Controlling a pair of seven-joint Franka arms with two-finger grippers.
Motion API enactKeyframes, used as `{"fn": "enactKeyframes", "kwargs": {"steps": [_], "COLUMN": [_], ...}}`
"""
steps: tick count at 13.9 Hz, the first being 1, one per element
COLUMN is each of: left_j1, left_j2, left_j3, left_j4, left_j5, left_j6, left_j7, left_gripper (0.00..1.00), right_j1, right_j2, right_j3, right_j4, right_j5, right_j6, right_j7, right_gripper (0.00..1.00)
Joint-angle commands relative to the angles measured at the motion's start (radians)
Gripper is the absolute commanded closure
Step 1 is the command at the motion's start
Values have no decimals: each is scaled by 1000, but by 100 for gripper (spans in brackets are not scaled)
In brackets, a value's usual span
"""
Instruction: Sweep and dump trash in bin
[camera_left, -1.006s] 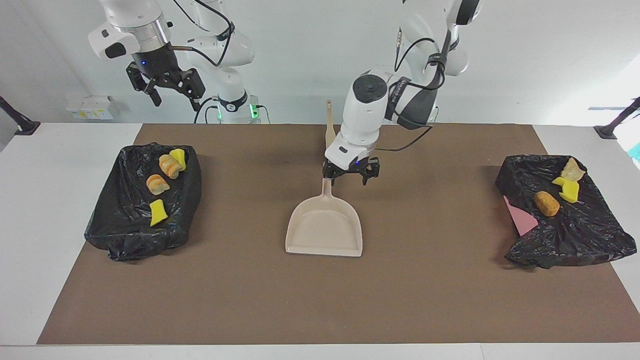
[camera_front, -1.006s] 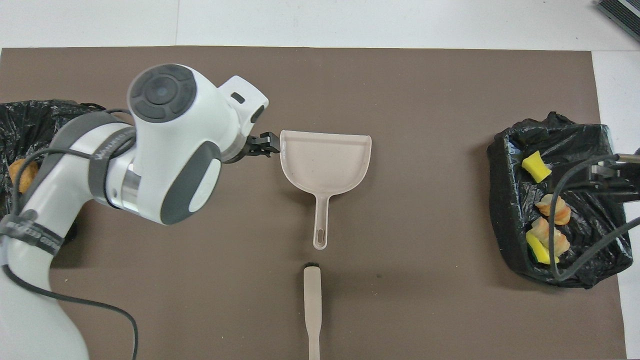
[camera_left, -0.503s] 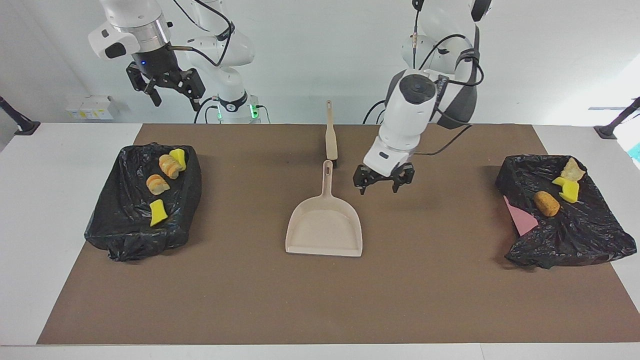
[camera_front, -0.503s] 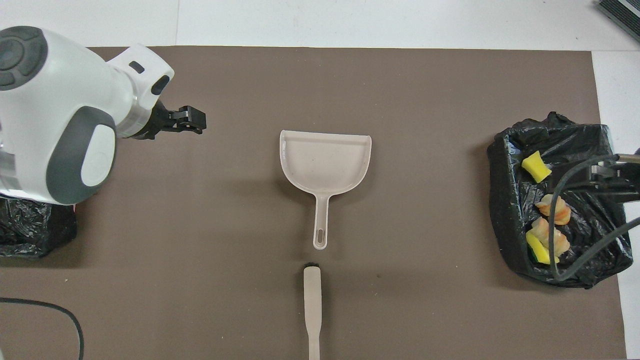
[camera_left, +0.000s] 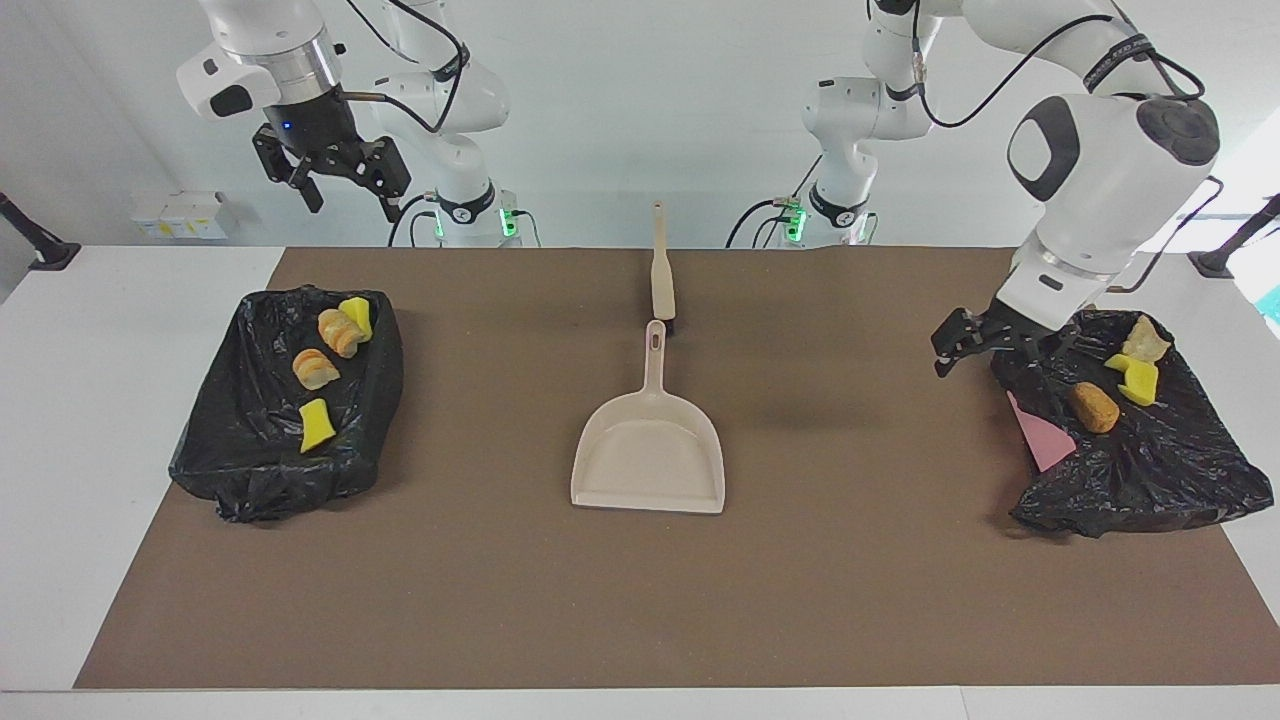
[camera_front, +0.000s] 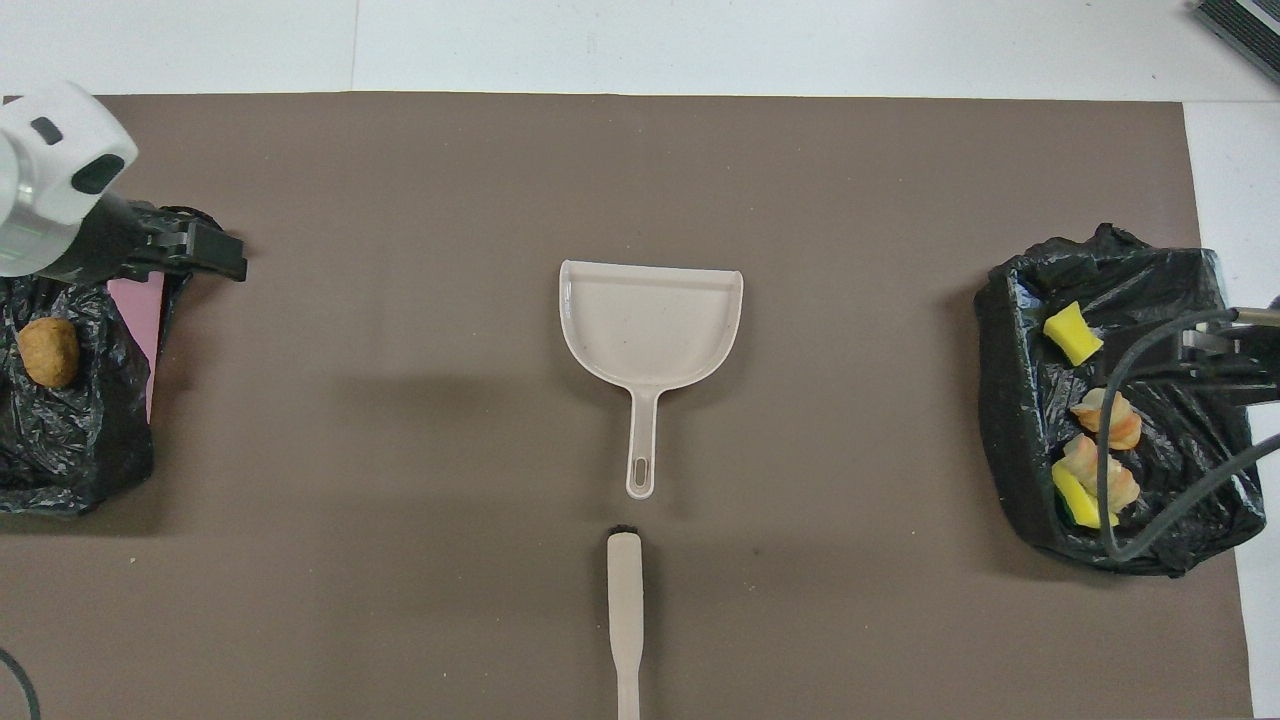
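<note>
Trash lies in two black-lined bins. The bin (camera_left: 250, 470) at the right arm's end holds yellow foam (camera_left: 317, 425) and orange lumps (camera_left: 315, 369). The bin (camera_left: 1160, 480) at the left arm's end holds a brown lump (camera_left: 1093, 407), yellow bits (camera_left: 1135, 378) and a pale chunk (camera_left: 1146, 340). My left gripper (camera_left: 968, 350) (camera_front: 215, 258) hangs open and empty over that bin's inner edge. My right gripper (camera_left: 345, 190) waits open, raised over the right arm's end of the table.
An empty beige dustpan (camera_left: 650, 455) (camera_front: 650, 325) lies mid-mat, its handle pointing toward the robots. The beige-handled brush (camera_left: 661, 270) (camera_front: 625, 610) lies just nearer the robots, in line with it. A pink card (camera_left: 1040, 440) pokes out of the bin under my left gripper.
My left arm has swung away from the dustpan to its own end of the table, stopping over the bin's edge, still open. The right arm, dustpan and brush stayed put.
</note>
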Motion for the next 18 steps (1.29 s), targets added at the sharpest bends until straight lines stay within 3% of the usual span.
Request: {"fn": "enactKeyframes", "kwargs": {"steps": [1, 5, 11, 15, 18], "left_j1": [59, 53, 60, 52, 50], "left_j2": [-26, -46, -199, -232, -217], "left_j3": [-8, -17, -22, -20, -20], "left_j4": [1, 49, -103, -137, -93], "left_j5": [-14, -2, 60, 61, 70], "left_j6": [-41, -110, -120, -115, -179], "left_j7": [68, 63, 77, 76, 71], "left_gripper": [0, 0, 0, 0, 0], "right_j1": [-8, -8, -10, -8, -10], "right_j2": [-2, -2, -2, -2, -2], "right_j3": [0, 0, 0, 0, 0], "right_j4": [9, 9, 7, 9, 7], "right_j5": [2, 2, 2, 2, -1], "right_j6": [-15, -15, -15, -15, -13], "right_j7": [-24, -24, -24, -24, -26], "right_gripper": [0, 0, 0, 0, 0]}}
